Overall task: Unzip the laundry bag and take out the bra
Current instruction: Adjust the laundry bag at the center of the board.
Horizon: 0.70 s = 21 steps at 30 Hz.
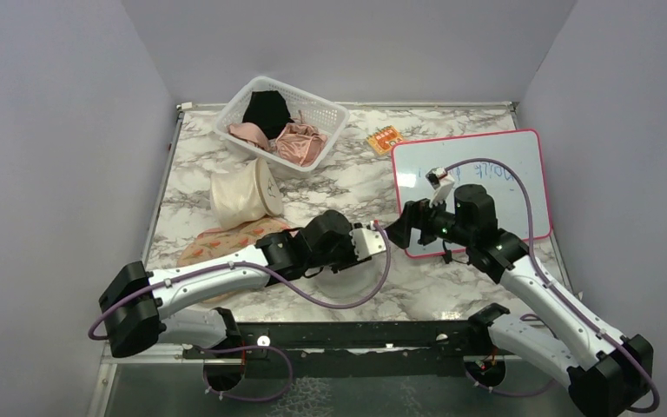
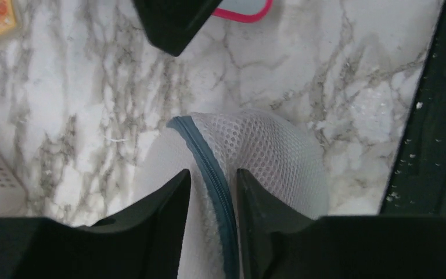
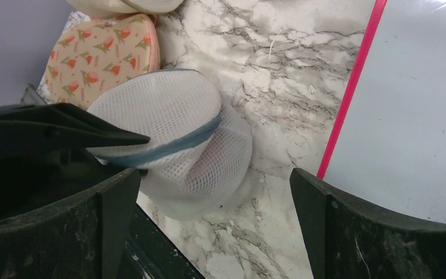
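Note:
The laundry bag (image 2: 267, 151), round white mesh with a grey-blue zip (image 2: 206, 157) round its rim, lies on the marble table near the front edge. In the top view it (image 1: 340, 281) is mostly hidden under my left arm. My left gripper (image 2: 212, 174) is partly open at the bag's rim, with the zip seam loose between its black fingers. The right wrist view shows the bag (image 3: 168, 116) buckled upward at those fingers. My right gripper (image 3: 213, 172) hangs open just right of the bag, above bare table, and holds nothing; it (image 1: 399, 228) also shows from above. The bra is hidden.
A white basket (image 1: 330, 113) of garments stands at the back. A cream cylindrical bag (image 1: 243, 195) and a peach floral pouch (image 1: 217, 243) lie left of the laundry bag. A pink-edged whiteboard (image 1: 486, 174) lies on the right, an orange packet (image 1: 385, 139) behind it.

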{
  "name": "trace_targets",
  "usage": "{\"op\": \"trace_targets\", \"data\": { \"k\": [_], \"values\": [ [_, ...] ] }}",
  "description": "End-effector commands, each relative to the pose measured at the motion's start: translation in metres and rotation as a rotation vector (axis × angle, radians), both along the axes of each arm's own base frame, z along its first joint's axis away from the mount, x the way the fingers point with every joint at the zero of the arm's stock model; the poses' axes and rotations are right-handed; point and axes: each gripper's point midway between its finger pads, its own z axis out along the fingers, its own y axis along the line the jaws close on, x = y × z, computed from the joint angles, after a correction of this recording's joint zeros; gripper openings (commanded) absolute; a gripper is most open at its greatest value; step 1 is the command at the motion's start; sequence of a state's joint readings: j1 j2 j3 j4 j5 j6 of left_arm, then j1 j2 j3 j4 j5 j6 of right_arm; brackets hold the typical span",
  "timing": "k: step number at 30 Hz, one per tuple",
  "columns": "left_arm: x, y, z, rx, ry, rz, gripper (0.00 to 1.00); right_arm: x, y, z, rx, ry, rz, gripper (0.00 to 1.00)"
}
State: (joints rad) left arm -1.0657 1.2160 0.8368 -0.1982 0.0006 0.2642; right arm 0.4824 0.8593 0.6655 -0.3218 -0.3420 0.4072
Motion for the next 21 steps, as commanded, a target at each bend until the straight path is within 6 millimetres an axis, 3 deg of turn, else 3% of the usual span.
{"op": "trace_targets", "data": {
  "k": [1, 5, 6, 9, 11, 13, 16, 21],
  "values": [
    [-0.018, -0.012, 0.001, 0.050, 0.011, -0.134, 0.42, 0.000, 0.011, 0.008, 0.037, 0.030, 0.045, 1.00],
    [-0.018, -0.010, 0.012, 0.011, -0.024, -0.103, 0.86, 0.000, 0.010, 0.000, 0.024, 0.049, 0.038, 1.00],
    [-0.016, -0.010, 0.019, -0.017, -0.028, -0.077, 0.91, 0.000, 0.007, -0.001, 0.015, 0.050, 0.024, 1.00],
    [-0.014, -0.013, 0.040, -0.123, 0.020, 0.017, 0.96, 0.004, -0.007, 0.004, -0.027, 0.038, -0.050, 1.00],
    [-0.018, -0.021, 0.049, -0.214, 0.113, 0.081, 0.97, 0.011, -0.028, 0.008, -0.064, 0.030, -0.191, 1.00],
    [-0.029, -0.032, 0.047, -0.278, 0.239, 0.103, 0.99, 0.014, -0.048, 0.015, -0.077, -0.010, -0.301, 1.00],
    [-0.040, -0.047, 0.034, -0.250, 0.414, 0.140, 0.99, 0.013, -0.059, 0.025, -0.062, -0.069, -0.350, 1.00],
    [-0.029, -0.054, 0.030, -0.189, 0.504, 0.305, 0.99, 0.009, -0.062, 0.036, -0.062, -0.101, -0.345, 1.00]
  ]
}}
